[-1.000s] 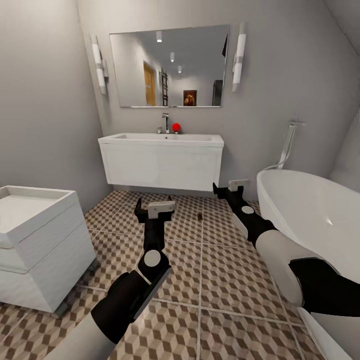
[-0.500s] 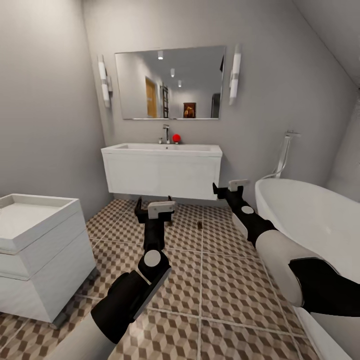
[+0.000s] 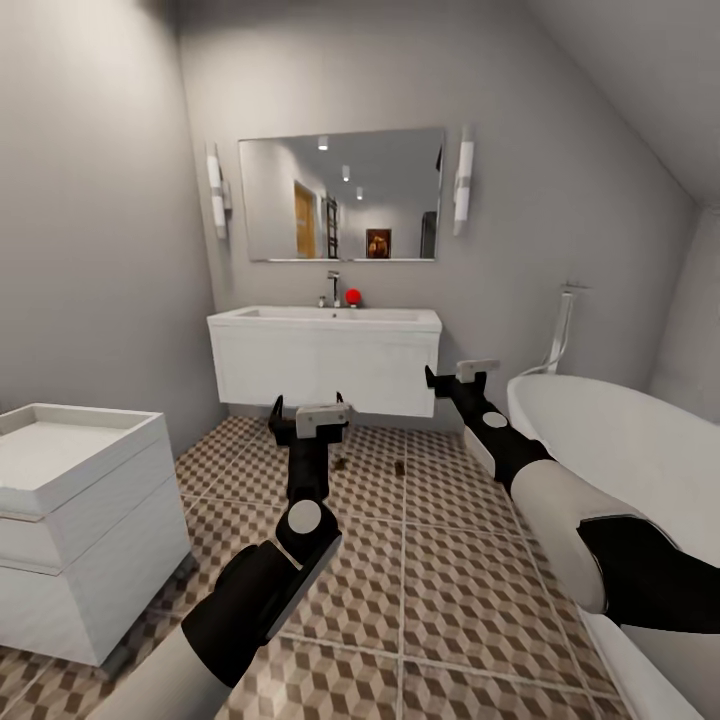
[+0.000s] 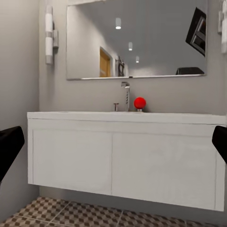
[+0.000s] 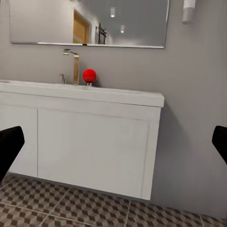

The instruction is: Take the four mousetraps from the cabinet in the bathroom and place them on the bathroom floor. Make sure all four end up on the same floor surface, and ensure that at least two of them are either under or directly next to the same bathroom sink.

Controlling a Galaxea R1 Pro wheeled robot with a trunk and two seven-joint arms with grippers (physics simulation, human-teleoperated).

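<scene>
While the whole head view has tilted up over the last second, with the mirror [image 3: 340, 195] and the white wall-hung sink [image 3: 325, 355] sliding lower in the picture and more ceiling coming in, that is your camera shifting, not the room; both arms sit in the same pose as before. Your left gripper [image 3: 308, 418] and right gripper [image 3: 458, 378] both have their fingers spread wide with nothing between them, so no trap is in hand. On the bathroom floor [image 3: 450, 560], two small dark specks, one [image 3: 400, 467] and another [image 3: 341, 463] just in front of the sink, may be mousetraps already set down, though they are too small to be sure. You cannot see the wooden cabinet from here. A white drawer unit [image 3: 85, 520] crowds your left and the bathtub [image 3: 640, 470] your right, so any turn back for more traps looks tight.
</scene>
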